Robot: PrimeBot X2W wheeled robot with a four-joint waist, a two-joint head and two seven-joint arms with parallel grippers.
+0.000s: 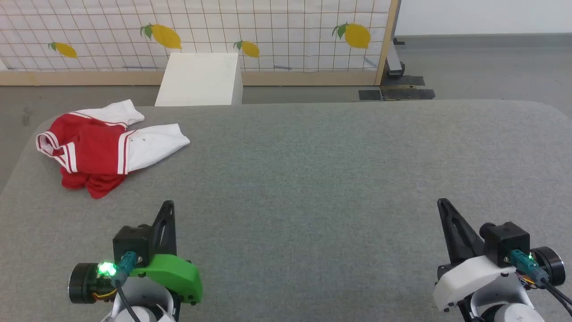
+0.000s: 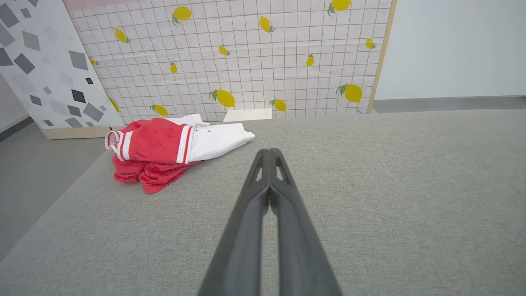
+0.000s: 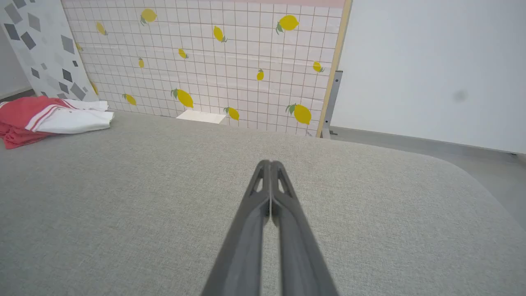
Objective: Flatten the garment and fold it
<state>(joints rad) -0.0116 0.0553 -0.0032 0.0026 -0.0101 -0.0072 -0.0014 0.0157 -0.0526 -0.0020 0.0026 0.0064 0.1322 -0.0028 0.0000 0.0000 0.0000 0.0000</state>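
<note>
Head view, garment: lying crumpled (image 1: 103, 143) at the far left corner of the table (image 1: 313, 179), red body bunching, white sleeves spreading rightward.
Head view, grippers: left gripper (image 1: 167, 209) and right gripper (image 1: 444, 206) sitting near the front edge, both pinching closed on nothing, well apart from the garment.
Left wrist view: garment (image 2: 164, 148) lying ahead and left of the closed fingers, striped trim facing up.
Right wrist view: garment (image 3: 49, 119) showing far off at left; fingers pressing together, empty.
Handling: looking light, soft and limp; probably draping and bunching when lifted, not fragile.
Hold: sleeve end or striped edge seeming best; layers are overlapping, so catching a single layer is looking tricky.
</note>
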